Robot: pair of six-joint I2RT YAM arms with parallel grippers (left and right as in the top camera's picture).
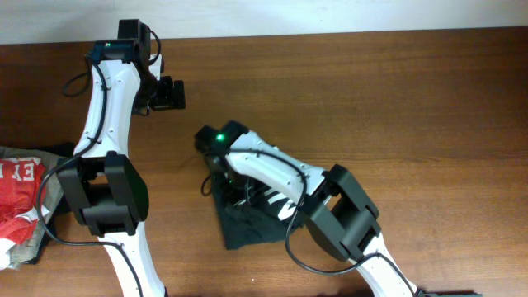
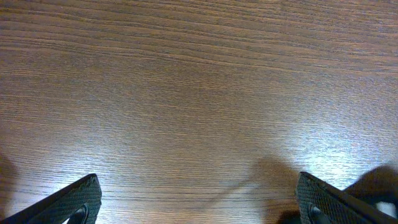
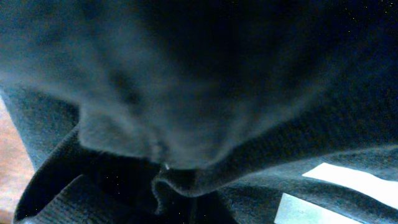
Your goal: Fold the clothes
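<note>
The dark blackish-green T-shirt [image 1: 247, 224] lies bunched in a compact heap at the table's front middle, with white lettering showing on its right side. My right gripper [image 1: 221, 180] is down on the heap's middle. In the right wrist view the dark fabric [image 3: 261, 124] fills the frame and hides the fingers; a raised fold hangs close to the camera, and white letter blocks [image 3: 348, 177] show at lower right. My left gripper [image 1: 169, 93] is open and empty over bare wood at the back left, its finger pads wide apart in the left wrist view [image 2: 199, 202].
A red garment with white letters [image 1: 18, 194] lies on a grey-beige garment [image 1: 37, 239] at the table's left edge. The brown wooden table [image 1: 396, 99] stretches to the back and right. The right arm's links cover part of the heap.
</note>
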